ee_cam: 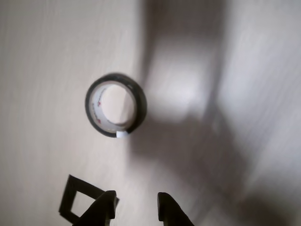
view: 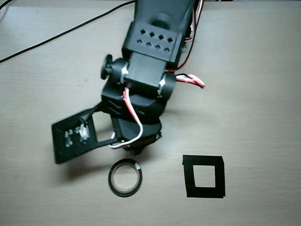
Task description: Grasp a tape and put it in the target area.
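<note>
Black tape lies flat on the desk, apart from the target area. Hand hovers empty, fingers parted.

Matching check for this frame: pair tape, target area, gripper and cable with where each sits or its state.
Things:
1. tape
2. target area
3. gripper
4. black cable

States:
A. open, holding nothing, bottom edge of the wrist view
B. flat on the table, just below the arm, overhead view
C. top left of the overhead view
D. empty square, right of the ring, overhead view

Pairs: 1-B, 2-D, 3-A, 4-C
</note>
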{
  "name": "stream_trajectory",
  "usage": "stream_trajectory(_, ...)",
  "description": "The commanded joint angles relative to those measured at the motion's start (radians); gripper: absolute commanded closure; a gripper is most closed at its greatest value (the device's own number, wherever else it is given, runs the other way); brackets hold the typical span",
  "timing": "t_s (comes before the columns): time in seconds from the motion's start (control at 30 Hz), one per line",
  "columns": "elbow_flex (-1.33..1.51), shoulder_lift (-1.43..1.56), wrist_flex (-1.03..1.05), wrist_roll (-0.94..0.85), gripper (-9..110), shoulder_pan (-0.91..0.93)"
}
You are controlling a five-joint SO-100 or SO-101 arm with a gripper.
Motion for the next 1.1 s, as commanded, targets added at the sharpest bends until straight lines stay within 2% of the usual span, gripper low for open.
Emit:
stream_trajectory(0.0, 0.023, -0.021, -0.066, -0.032, 91, -0.015)
stream_trajectory(0.3, -0.071, -0.299, -0.193, -0.1, 91, -0.008)
stream_trajectory(0.5, -0.215, -0.476, -0.204, -0.114, 90, 0.032)
stream_trajectory(0.9, -0.259, -0.603, -0.233, -0.14, 91, 0.051)
stream_trajectory(1.07, -0.296, -0.632, -0.233, -0.138, 98, 0.043)
